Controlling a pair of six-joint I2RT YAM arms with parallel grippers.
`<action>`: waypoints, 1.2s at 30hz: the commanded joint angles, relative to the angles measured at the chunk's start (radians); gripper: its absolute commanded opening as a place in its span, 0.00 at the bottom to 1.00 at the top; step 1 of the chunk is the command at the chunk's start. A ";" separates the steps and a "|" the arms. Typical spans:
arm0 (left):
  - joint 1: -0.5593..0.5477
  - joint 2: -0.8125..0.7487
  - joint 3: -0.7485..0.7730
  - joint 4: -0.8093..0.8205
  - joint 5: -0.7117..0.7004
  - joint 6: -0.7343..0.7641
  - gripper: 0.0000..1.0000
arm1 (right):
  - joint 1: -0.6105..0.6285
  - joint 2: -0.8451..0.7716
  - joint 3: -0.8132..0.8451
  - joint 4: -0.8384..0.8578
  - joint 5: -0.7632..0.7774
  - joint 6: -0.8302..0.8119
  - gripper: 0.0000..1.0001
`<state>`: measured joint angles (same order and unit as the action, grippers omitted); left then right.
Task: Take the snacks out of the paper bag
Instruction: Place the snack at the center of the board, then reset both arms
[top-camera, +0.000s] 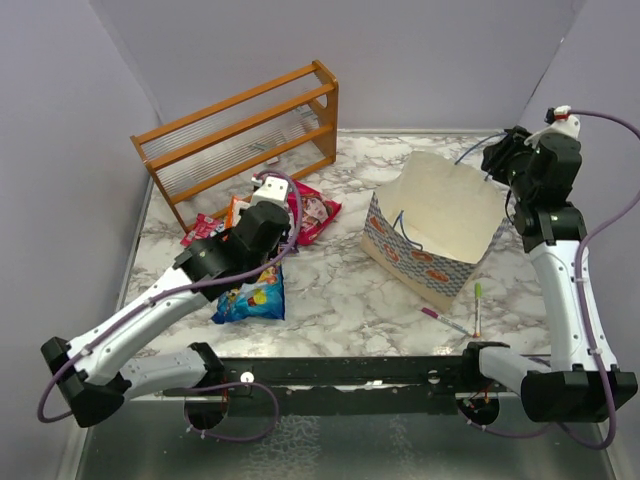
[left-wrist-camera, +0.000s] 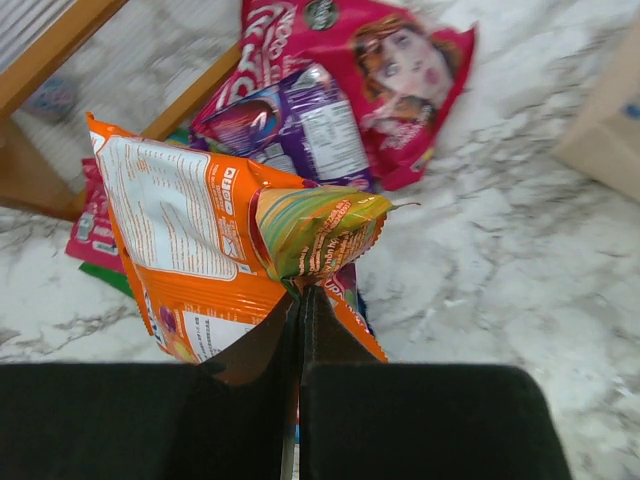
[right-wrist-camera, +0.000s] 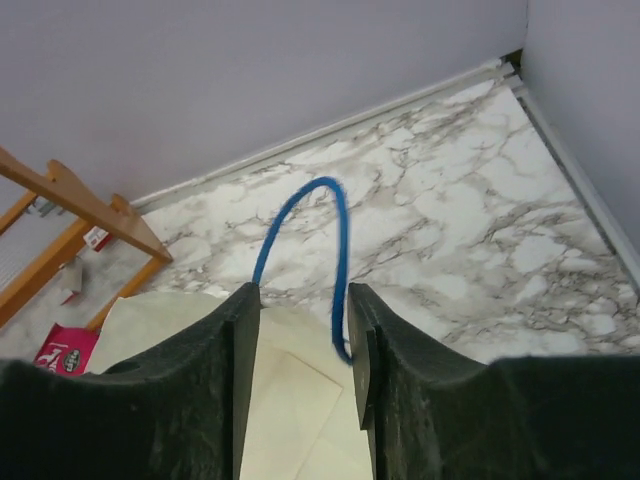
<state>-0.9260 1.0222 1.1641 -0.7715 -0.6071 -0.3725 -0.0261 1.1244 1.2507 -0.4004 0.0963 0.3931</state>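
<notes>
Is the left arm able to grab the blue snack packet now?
Probably not yet. The left claw is shut on the orange packet. The blue packet lies uncovered right beside that arm, so reach looks fine.

Top cam: high above the near edge, whole bench (top-camera: 340, 285) in frame. Left wrist cam sits close over the snacks (left-wrist-camera: 330, 120). Right wrist looks past the paper bag (right-wrist-camera: 290, 390) to the far right corner. Both catch the rack (right-wrist-camera: 80, 200).
</notes>
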 joint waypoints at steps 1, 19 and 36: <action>0.155 0.091 -0.062 0.108 0.092 0.079 0.00 | -0.005 -0.065 0.100 -0.030 -0.044 -0.077 0.44; 0.318 0.186 -0.037 0.195 0.376 0.103 0.67 | 0.066 -0.288 0.272 -0.050 -0.510 -0.084 0.99; 0.326 -0.073 0.494 0.222 0.517 0.149 0.89 | 0.207 -0.468 0.326 -0.131 -0.309 -0.246 0.99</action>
<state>-0.6022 0.9970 1.5700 -0.6056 -0.1394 -0.2657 0.1658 0.6865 1.5593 -0.5068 -0.2855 0.1875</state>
